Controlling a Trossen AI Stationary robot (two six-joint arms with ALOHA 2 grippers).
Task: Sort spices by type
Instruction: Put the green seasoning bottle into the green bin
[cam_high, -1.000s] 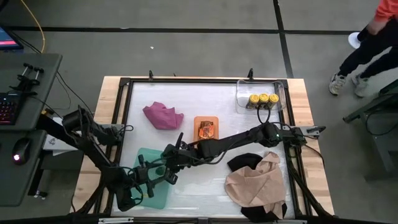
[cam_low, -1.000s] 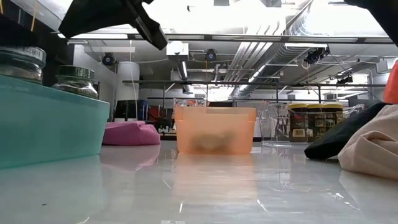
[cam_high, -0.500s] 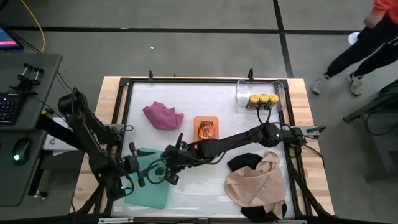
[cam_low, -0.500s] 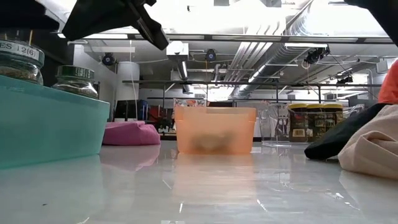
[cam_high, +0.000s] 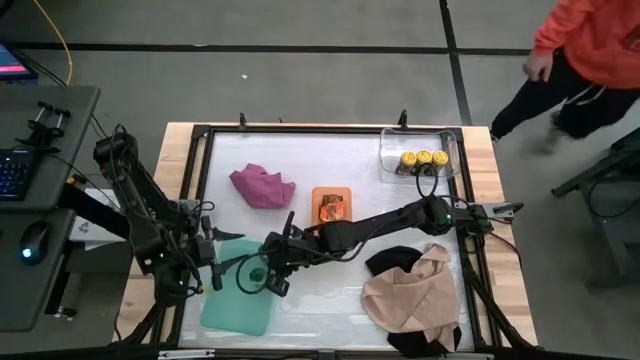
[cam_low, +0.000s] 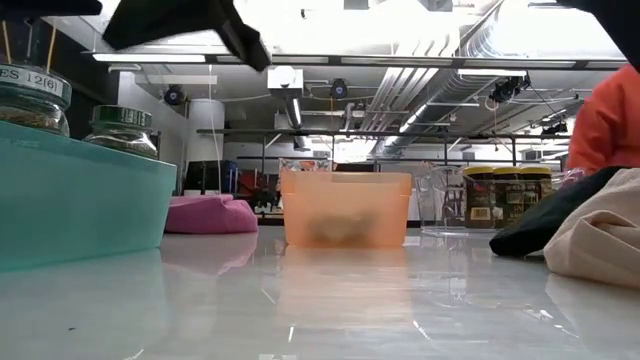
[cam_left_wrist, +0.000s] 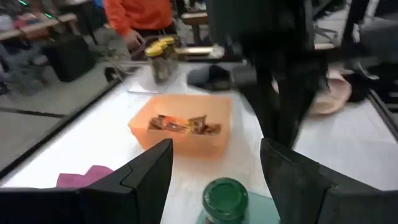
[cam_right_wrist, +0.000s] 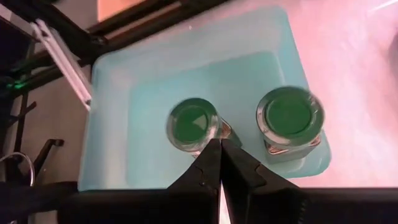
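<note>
Teal bin (cam_right_wrist: 112, 93), near the table's front-left corner: holds 2 green-lidded jars (cam_right_wrist: 290, 117) upright side by side, grouped by lid colour; right gripper (cam_high: 268, 278) hangs just above them with fingers pressed together, gripping nothing, and left gripper (cam_left_wrist: 214, 163) sits beside the bin with fingers spread apart, empty. Orange bin (cam_high: 333, 207), table centre: orange-and-black packets (cam_left_wrist: 180, 124); clear bin (cam_high: 420, 152), back-right corner: 3 yellow-lidded jars (cam_high: 424, 159), so each type appears to have its own container
</note>
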